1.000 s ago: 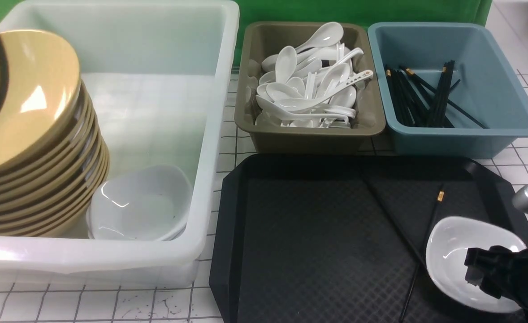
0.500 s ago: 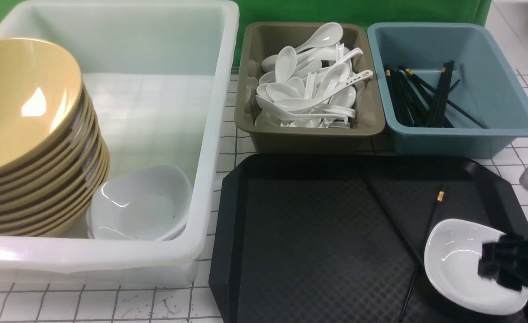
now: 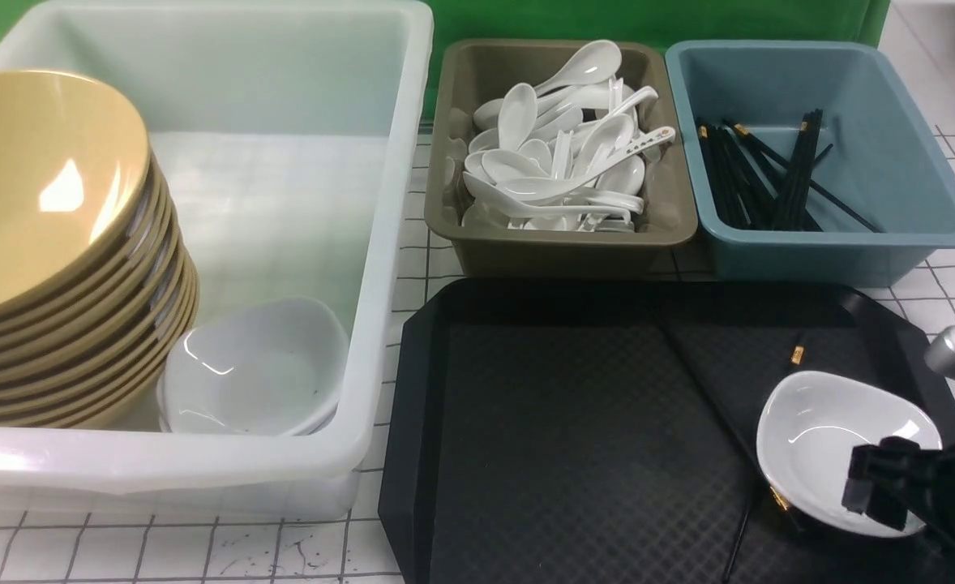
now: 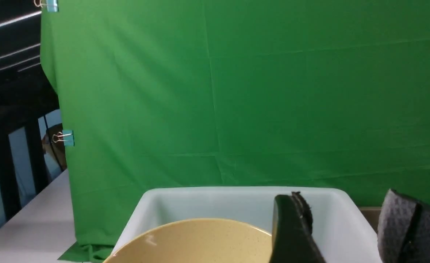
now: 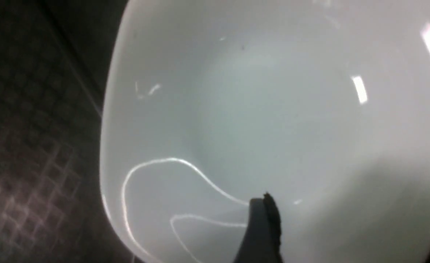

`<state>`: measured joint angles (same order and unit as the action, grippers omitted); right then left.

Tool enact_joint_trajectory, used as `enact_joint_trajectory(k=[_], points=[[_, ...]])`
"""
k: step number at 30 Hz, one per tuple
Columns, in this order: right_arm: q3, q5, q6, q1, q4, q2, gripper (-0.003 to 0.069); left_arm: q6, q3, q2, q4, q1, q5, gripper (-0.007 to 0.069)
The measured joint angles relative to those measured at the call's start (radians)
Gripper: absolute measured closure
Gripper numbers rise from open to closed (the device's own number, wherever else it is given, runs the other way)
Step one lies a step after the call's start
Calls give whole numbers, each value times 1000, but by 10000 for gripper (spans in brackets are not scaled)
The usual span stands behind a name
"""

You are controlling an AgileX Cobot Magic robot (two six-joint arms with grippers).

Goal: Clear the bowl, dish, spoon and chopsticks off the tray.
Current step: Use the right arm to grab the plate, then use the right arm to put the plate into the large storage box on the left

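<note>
The white dish (image 3: pixel 826 430) sits at the right end of the black tray (image 3: pixel 567 438). My right gripper (image 3: pixel 883 487) is open at the dish's near rim. One of its fingers (image 5: pixel 260 226) reaches over the inside of the dish (image 5: pixel 258 109); the other is hidden. The black chopsticks (image 3: pixel 794 361) lie crossed on the tray, partly under the dish. A yellow bowl (image 3: pixel 32 186) tops a stack in the white tub. The marked spoon (image 3: pixel 644 143) lies in the olive bin. My left gripper (image 4: pixel 346 219) is open and empty above the tub and bowl (image 4: pixel 200 241).
The translucent white tub (image 3: pixel 283 203) at the left also holds white dishes (image 3: pixel 259 373). Behind the tray stand an olive bin (image 3: pixel 558 235) of white spoons and a blue bin (image 3: pixel 891 162) of black chopsticks. A green cloth (image 4: pixel 237 91) hangs at the back.
The dish has shifted a little away from me and to the left, uncovering a gold band under its near edge. The right gripper is still at its near rim. The dark cable at far left is gone.
</note>
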<state>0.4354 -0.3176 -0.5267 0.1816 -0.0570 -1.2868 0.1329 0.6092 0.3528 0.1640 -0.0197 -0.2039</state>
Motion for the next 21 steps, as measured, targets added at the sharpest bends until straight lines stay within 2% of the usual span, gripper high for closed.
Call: enact_joint_trajectory(k=[5, 9, 13, 14, 19, 21], points=[[0, 98, -29, 0, -3, -72, 190, 6, -51, 0, -3, 0, 14, 358], [0, 198, -14, 0, -4, -97, 319, 7, -83, 0, -4, 0, 15, 401], [3, 267, 53, 0, -11, -64, 545, 8, -102, 0, -1, 0, 8, 442], [9, 268, 68, 0, -13, -43, 570, 8, -102, 0, 1, 0, 5, 449], [85, 167, 204, 15, -12, 94, 592, 8, -115, 0, 4, 0, -15, 472], [175, 120, 249, 55, -10, 154, 592, 8, -135, 0, 4, 0, -8, 480]])
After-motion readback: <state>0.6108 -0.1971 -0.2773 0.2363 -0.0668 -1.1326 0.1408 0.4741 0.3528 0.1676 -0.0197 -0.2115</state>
